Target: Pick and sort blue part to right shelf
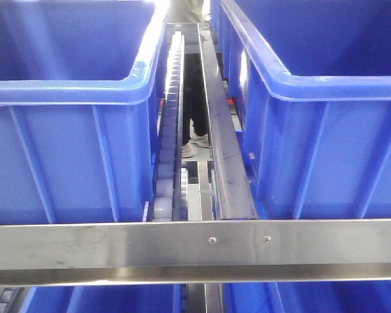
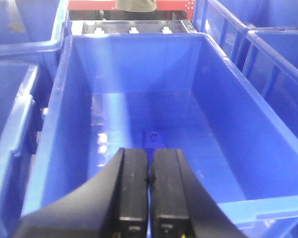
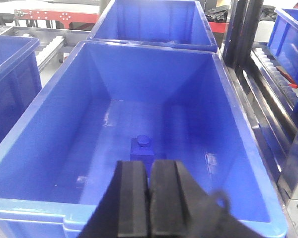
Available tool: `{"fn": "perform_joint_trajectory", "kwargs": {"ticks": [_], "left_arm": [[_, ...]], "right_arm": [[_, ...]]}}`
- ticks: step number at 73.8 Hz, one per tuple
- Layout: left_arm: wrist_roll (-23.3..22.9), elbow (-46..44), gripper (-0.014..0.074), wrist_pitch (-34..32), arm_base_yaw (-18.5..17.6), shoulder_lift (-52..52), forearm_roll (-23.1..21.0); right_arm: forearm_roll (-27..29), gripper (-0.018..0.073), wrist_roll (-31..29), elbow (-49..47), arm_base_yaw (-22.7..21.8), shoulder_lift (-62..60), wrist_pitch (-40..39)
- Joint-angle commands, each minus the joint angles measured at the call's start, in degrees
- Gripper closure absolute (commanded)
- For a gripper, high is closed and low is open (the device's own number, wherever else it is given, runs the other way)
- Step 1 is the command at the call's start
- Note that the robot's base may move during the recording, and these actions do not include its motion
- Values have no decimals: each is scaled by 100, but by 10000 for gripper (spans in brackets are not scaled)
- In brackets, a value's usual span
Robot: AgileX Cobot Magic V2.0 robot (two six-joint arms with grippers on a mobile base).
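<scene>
Blue bin (image 3: 49, 148) holds blue part (image 3: 142, 148) just beyond right hand (image 3: 149, 198).

We see only the legs and shoes of a person (image 1: 197, 124) between the bins — the rest is cut off. In the left wrist view a small blue piece (image 2: 151, 139) sits half hidden behind the left gripper (image 2: 149, 171) — too small to identify.

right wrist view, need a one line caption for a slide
Closed right gripper poised over an open blue bin, a small blue part on its floor.
</scene>
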Motion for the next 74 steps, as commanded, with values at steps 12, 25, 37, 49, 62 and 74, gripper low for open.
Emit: {"fn": "perform_joint_trajectory", "kwargs": {"ticks": [12,25,37,49,62,74], "left_arm": [[-57,1287,463,-1505,857,-999,-22],[-57,2569,463,-2055,1149,-1771,-203],[-57,3366,463,-2744,1154,-1882,-213],[-57,3799,463,-3404,1154,-1882,-213],[-57,3810,463,-3405,1154,-1882,-213],[-57,3810,463,-3405,1154,-1882,-213]], "right_arm": [[-16,524,-35,-157,-29,62,-496],[-16,524,-35,-157,-29,62,-496],[-16,524,-35,-157,-29,62,-494],[-16,524,-35,-157,-29,62,-488],[-16,524,-35,-157,-29,62,-489],[-16,524,-35,-157,-29,62,-489]]}}
